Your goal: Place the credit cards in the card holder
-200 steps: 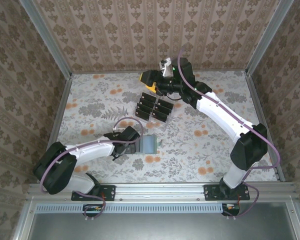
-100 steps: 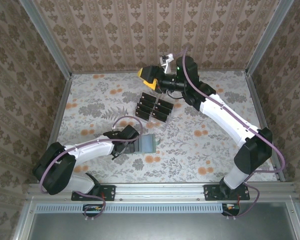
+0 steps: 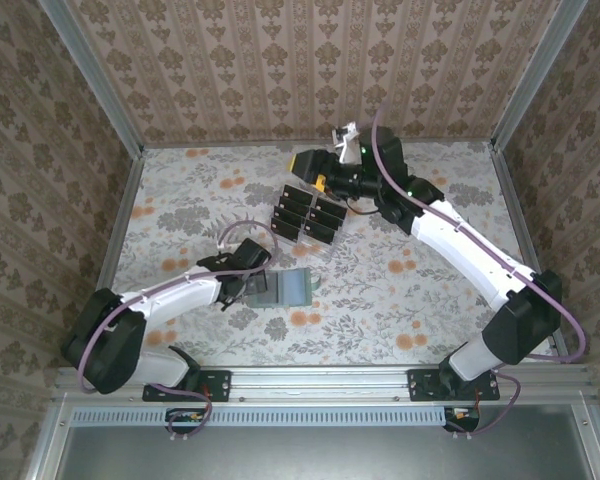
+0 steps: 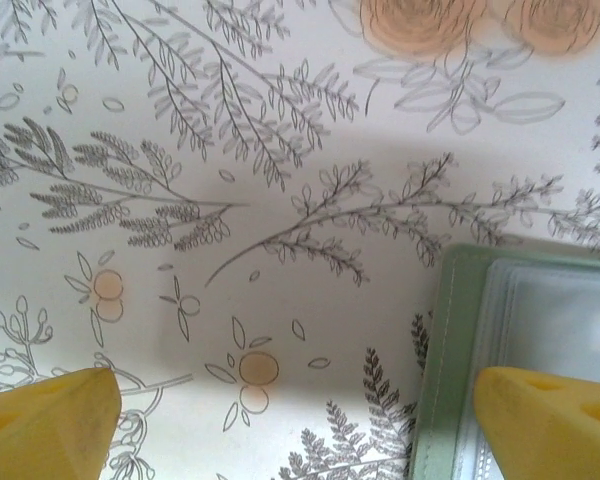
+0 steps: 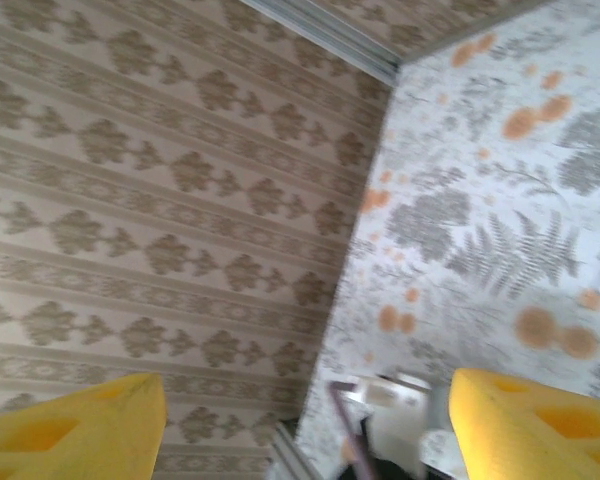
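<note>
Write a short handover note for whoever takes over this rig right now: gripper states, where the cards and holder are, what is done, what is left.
Left gripper: open, empty, one finger over the edge of the card holder, which lies open.
Right gripper: open, empty, at the far side of the clear rack.
Credit cards: sitting in that rack.
Done: no card seen in the holder.
Left: move each card into the holder.
</note>
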`<state>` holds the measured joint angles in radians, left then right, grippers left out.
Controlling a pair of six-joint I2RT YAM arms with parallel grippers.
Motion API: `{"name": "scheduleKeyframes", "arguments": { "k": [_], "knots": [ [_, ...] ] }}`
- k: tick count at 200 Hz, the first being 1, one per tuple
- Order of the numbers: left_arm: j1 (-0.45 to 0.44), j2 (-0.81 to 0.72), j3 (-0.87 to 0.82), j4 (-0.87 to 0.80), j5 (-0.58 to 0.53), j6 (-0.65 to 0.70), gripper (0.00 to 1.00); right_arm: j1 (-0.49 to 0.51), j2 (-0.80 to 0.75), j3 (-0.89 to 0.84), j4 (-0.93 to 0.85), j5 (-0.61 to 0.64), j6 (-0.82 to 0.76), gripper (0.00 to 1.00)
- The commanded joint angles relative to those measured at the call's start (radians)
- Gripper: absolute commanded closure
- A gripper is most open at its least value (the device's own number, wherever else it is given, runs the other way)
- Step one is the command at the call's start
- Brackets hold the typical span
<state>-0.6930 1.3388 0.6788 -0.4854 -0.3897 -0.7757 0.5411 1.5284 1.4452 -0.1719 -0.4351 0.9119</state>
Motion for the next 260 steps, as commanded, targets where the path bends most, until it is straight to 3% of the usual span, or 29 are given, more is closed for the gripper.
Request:
{"name": "scheduleKeyframes", "arguments": {
  "k": [1,57,121,156,202,260],
  "knots": [
    [0.029,-0.057,0.0,0.038,0.009,0.058,0.0,-0.004,-0.011,-0.068,-0.111,0.067,-0.088,0.25],
    [0.161,-0.177,-0.06,0.115,0.093,0.147,0.0,0.028,0.135,-0.035,-0.251,0.097,-0.293,0.31],
    [0.308,-0.192,-0.052,0.154,0.239,0.183,0.0,0.12,0.405,0.245,-0.516,0.287,-0.582,0.4],
    [0.332,-0.166,-0.043,0.171,0.289,0.184,0.0,0.149,0.529,0.386,-0.591,0.404,-0.689,0.44],
    [0.339,-0.148,-0.046,0.184,0.312,0.18,0.0,0.179,0.63,0.46,-0.56,0.519,-0.813,0.49],
    [0.347,-0.15,-0.052,0.186,0.317,0.182,0.0,0.189,0.736,0.561,-0.574,0.566,-0.855,0.54]
  ]
}}
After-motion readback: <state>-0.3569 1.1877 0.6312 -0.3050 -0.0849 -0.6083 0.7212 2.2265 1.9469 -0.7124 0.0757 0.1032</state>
